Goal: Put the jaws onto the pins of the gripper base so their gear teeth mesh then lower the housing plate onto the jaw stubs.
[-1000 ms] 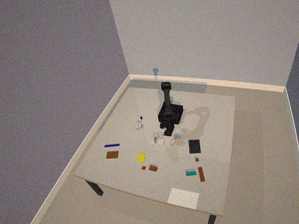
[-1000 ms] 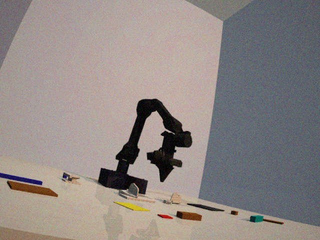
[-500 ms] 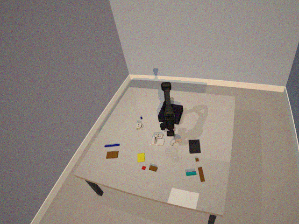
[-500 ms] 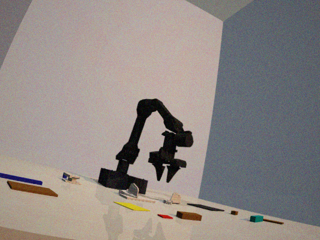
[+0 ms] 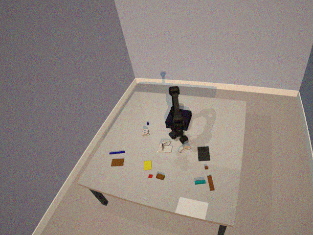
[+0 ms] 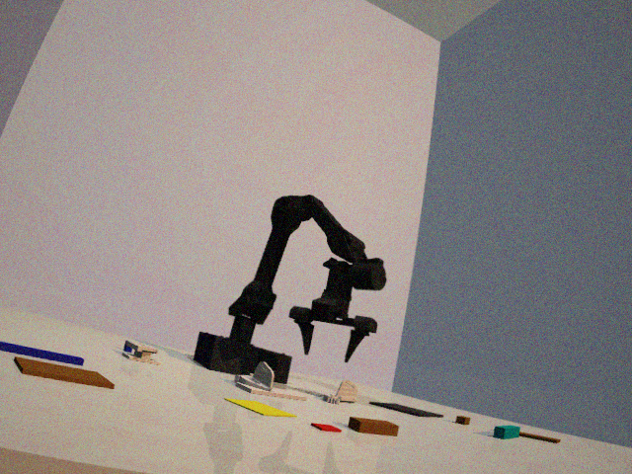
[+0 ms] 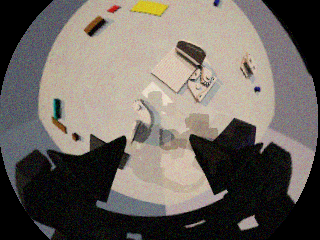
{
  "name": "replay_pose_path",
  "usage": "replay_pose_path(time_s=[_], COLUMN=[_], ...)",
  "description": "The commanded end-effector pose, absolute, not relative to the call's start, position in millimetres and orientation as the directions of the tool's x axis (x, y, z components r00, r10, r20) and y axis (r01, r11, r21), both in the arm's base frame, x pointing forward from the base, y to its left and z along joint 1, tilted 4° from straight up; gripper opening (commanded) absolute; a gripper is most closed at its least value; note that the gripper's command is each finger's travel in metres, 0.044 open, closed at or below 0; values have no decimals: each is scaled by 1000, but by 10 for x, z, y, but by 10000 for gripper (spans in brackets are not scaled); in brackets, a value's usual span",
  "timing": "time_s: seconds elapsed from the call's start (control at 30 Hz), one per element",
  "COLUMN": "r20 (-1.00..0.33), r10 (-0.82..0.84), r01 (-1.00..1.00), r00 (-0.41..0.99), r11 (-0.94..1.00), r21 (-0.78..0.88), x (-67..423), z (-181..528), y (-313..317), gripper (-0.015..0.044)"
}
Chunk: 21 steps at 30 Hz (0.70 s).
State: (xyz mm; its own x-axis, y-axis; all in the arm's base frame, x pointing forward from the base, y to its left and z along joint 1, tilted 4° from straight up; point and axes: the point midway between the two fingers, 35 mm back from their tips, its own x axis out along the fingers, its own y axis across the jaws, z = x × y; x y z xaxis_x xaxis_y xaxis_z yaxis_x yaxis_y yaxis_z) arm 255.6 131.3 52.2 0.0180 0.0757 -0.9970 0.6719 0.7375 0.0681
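Wrist view: the hand (image 5: 178,137) (image 6: 326,356) (image 7: 158,139) is spread wide, with nothing gripped, above the tabletop (image 5: 133,161) (image 6: 168,408) (image 7: 65,75). One jaw (image 5: 186,147) (image 6: 347,391) (image 7: 143,115) is seen lying apart from the base (image 5: 167,149) (image 6: 277,394) (image 7: 172,71); what seems the housing plate (image 5: 145,131) (image 6: 141,353) (image 7: 247,65) is set farther off. The loose jaw is probably wanted next: its body should be straddled squarely, gripped lightly, then lowered straight, teeth aligned before any pressing.

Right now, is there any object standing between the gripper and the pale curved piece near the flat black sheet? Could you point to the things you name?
Nothing visible stands between the gripper (image 5: 178,137) (image 6: 326,357) (image 7: 158,137) and the pale curved piece (image 5: 186,147) (image 6: 348,391) (image 7: 144,113); its jaws are open above the table.
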Motion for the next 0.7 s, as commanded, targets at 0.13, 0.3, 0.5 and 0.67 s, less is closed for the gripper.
replay_pose_path(time_s=[0.13, 0.3, 0.5, 0.67], r20=[-997, -997, -997, -997], r10=[72, 72, 73, 73], r01=[421, 260, 57, -115], r00=[12, 11, 11, 10], r11=[905, 963, 996, 991], r21=[70, 73, 73, 72], x=[2571, 2581, 2592, 2601], z=[524, 533, 544, 553], y=[1359, 1386, 1418, 1445], gripper=[440, 440, 440, 440])
